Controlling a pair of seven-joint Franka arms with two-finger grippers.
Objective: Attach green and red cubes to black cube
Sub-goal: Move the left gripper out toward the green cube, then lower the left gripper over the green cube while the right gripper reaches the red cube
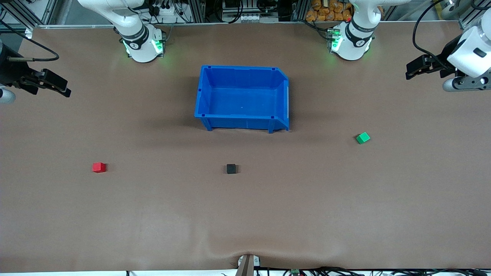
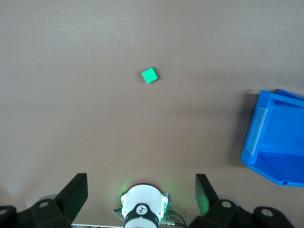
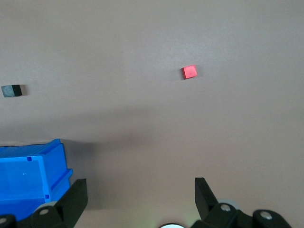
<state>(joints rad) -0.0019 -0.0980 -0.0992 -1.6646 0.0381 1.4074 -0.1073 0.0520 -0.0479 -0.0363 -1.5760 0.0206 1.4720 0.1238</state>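
Note:
The black cube (image 1: 231, 168) sits mid-table, nearer the front camera than the blue bin. The red cube (image 1: 99, 167) lies toward the right arm's end, level with the black cube. The green cube (image 1: 363, 137) lies toward the left arm's end. My right gripper (image 1: 46, 82) hangs open and empty high over its end of the table. Its wrist view shows the red cube (image 3: 189, 71) and the black cube (image 3: 12, 90). My left gripper (image 1: 422, 66) hangs open and empty high over its end. Its wrist view shows the green cube (image 2: 149, 75).
An open blue bin (image 1: 284, 99) stands empty mid-table between the two arm bases; it also shows in the left wrist view (image 2: 278, 137) and the right wrist view (image 3: 28, 178). The brown table cover is smooth at the front edge (image 1: 245, 253).

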